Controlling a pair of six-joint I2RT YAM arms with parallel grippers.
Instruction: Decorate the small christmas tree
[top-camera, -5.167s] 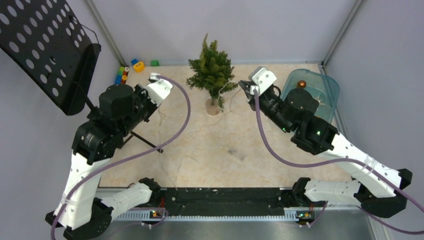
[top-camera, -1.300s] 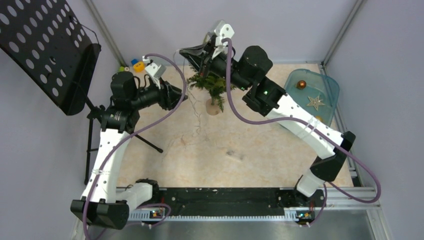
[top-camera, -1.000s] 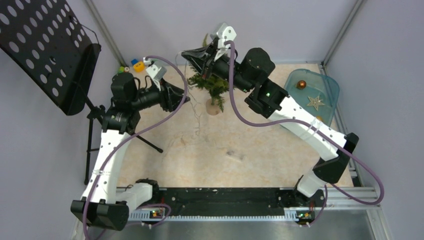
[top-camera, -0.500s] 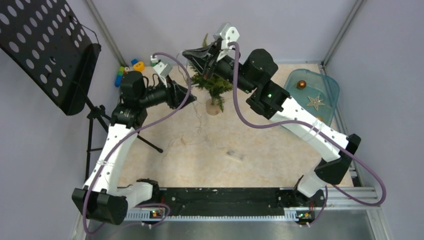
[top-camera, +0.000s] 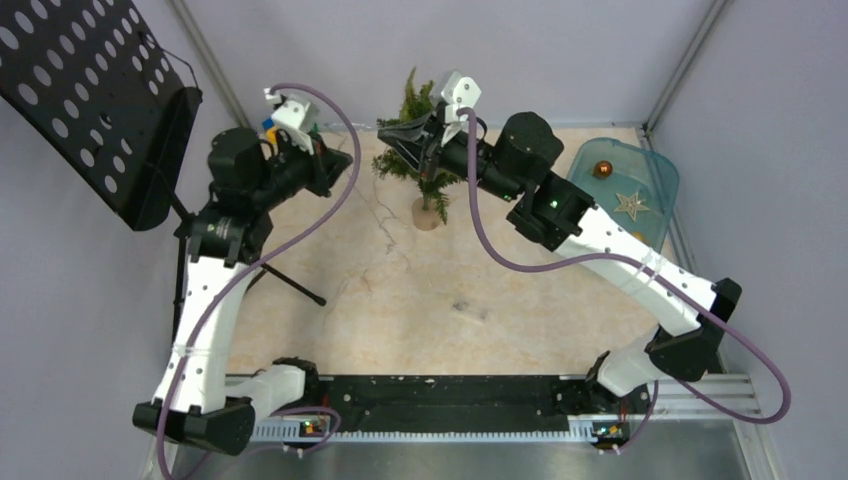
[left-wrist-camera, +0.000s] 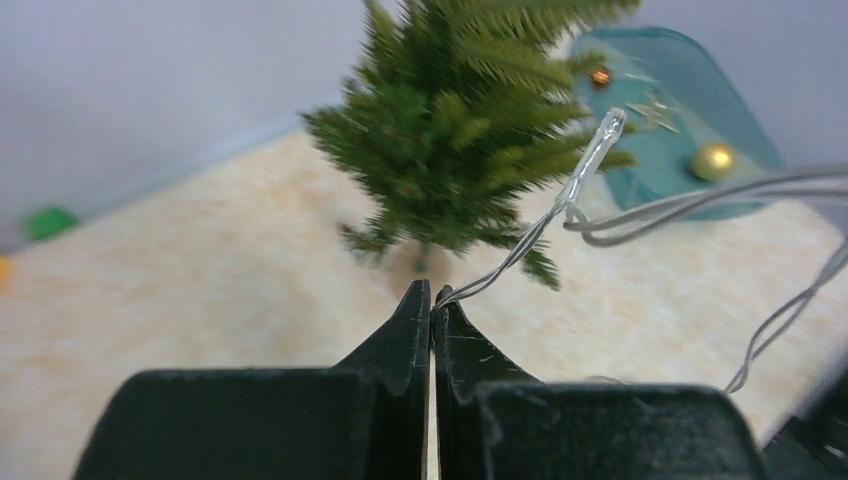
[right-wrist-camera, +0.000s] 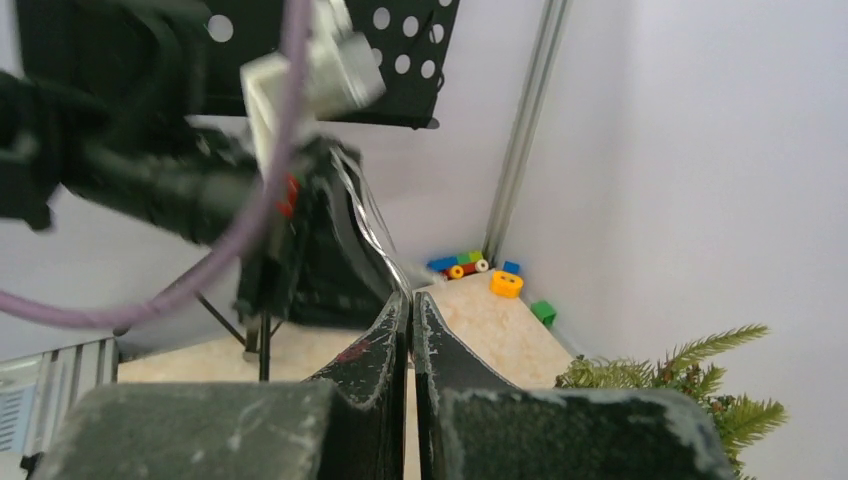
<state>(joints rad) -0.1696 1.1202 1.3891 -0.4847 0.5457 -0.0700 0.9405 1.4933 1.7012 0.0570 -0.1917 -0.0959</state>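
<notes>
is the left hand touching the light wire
Touching. The left wrist view shows the left hand pinched shut on the light wire at its tips.

I see beige tabletop (top-camera: 420, 300) w/ small christmas tree (left-wrist-camera: 460, 130) centre-rear, teal tray (top-camera: 660, 175) rear right, toy blocks (right-wrist-camera: 470, 265) rear-left corner.

Robotics lab cell — plain grey walls (top-camera: 560, 50), aluminium corner posts (top-camera: 684, 60), mounting rail (top-camera: 450, 392).

Left end effector (left-wrist-camera: 431, 292), right end effector (right-wrist-camera: 409, 298) both clamped.
</notes>
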